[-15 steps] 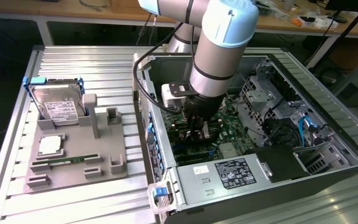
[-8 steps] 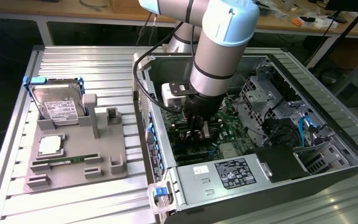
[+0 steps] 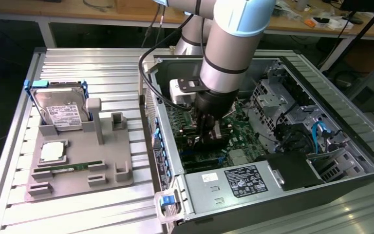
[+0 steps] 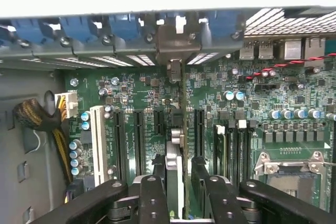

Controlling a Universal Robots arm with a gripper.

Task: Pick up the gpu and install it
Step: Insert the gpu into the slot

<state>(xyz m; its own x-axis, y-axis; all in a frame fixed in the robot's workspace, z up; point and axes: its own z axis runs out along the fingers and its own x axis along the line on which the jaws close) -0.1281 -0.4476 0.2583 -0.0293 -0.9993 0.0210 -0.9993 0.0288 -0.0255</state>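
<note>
The gripper (image 3: 208, 141) is lowered inside the open computer case (image 3: 343, 122), which lies on its side at the bench (image 3: 89, 63) edge on the exterior view's right. In the wrist view the gpu (image 4: 175, 169) is seen edge-on, held upright between the two black fingers (image 4: 152, 195), which are closed on its flat faces. Its lower edge hangs over the green motherboard (image 4: 147, 90), in line with one of the dark expansion slots (image 4: 158, 121), and its bracket end (image 4: 175, 69) points toward the rear slot openings (image 4: 139, 59) of the case. Whether the card's edge is already seated in the slot cannot be told.

For this step to be done well, the card is best kept vertical and parallel to the slot, with the bracket guided into the rear opening and pressure applied evenly along its length. A tilted card could jam against the neighbouring slots. On the grey fixture tray (image 3: 76, 165), a hard drive (image 3: 60, 109) and a memory stick (image 3: 73, 168) are left.
</note>
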